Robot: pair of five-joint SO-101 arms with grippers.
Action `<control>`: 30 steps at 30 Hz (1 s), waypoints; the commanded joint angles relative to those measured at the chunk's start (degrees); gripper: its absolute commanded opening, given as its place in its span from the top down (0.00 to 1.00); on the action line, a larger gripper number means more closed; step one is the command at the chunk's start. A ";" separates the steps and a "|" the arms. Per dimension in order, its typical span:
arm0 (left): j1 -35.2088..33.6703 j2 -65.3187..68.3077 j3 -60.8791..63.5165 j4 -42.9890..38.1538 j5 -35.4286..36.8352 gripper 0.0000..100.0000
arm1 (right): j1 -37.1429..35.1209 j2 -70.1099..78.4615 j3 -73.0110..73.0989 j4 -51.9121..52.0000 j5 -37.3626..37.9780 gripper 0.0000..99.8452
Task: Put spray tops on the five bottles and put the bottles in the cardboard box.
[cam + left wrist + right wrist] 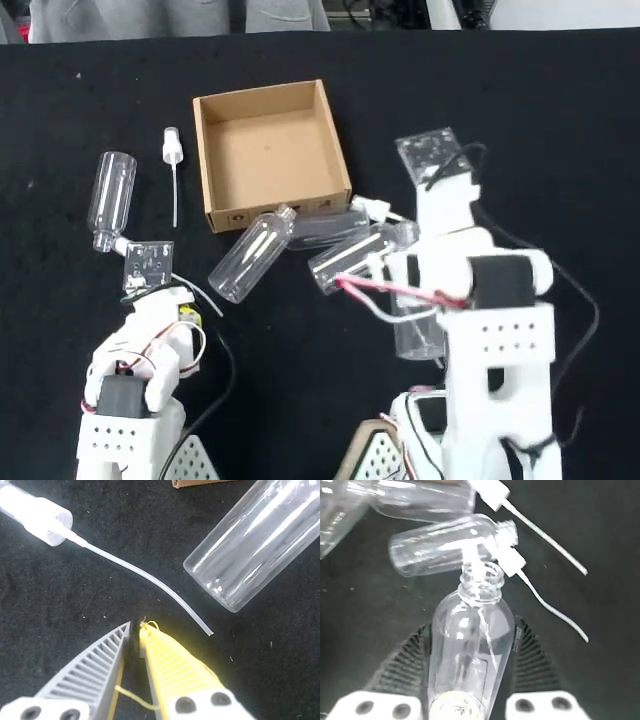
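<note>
Clamped in right claw [472, 629]: capless bottle [467, 675], off box [280, 210] corner. Left claw [135, 627] together, empty, by spray top [37, 512]. Risk of bending thin tube [150, 580] against neck.

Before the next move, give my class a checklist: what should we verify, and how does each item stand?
1. Right hand grips the held bottle: ok.
2. Held bottle's neck bare, ready for a top: ok.
3. Left hand holds a spray top: not ok; it is shut on nothing, with the top lying nearby.
4. Cardboard box open with room inside: ok.
5. Grip firm enough: cannot tell.
</note>
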 commanded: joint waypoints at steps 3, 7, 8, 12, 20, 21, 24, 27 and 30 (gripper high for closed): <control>0.75 -0.79 1.45 2.64 -0.70 0.97 | -3.08 -6.29 -0.04 -0.70 -0.62 0.96; 0.04 -0.79 0.84 2.02 -0.97 0.97 | -3.08 -6.55 1.71 -3.78 -0.62 0.96; 0.04 -0.79 -0.13 2.37 -0.97 0.97 | -3.16 -6.64 2.59 -5.10 -0.62 0.96; -0.04 -0.79 -4.00 2.46 -0.97 0.97 | -3.16 -6.81 6.37 -10.55 -0.62 0.96; -4.35 -0.79 -10.86 2.02 -3.69 0.97 | -6.86 -6.99 9.01 -13.89 -1.14 0.96; -5.41 -0.79 -12.26 2.11 -6.15 0.97 | -8.00 -6.99 9.01 -13.89 -1.14 0.96; -7.52 -0.79 -16.22 2.37 -8.88 0.97 | -10.81 -6.99 9.01 -13.89 -1.93 0.96; -9.71 -0.79 -19.74 2.46 -8.18 0.97 | -11.87 -6.99 9.01 -14.33 -3.16 0.96; -11.74 -0.79 -22.20 2.46 -8.26 0.97 | -11.87 -9.89 9.71 -14.68 -3.08 0.96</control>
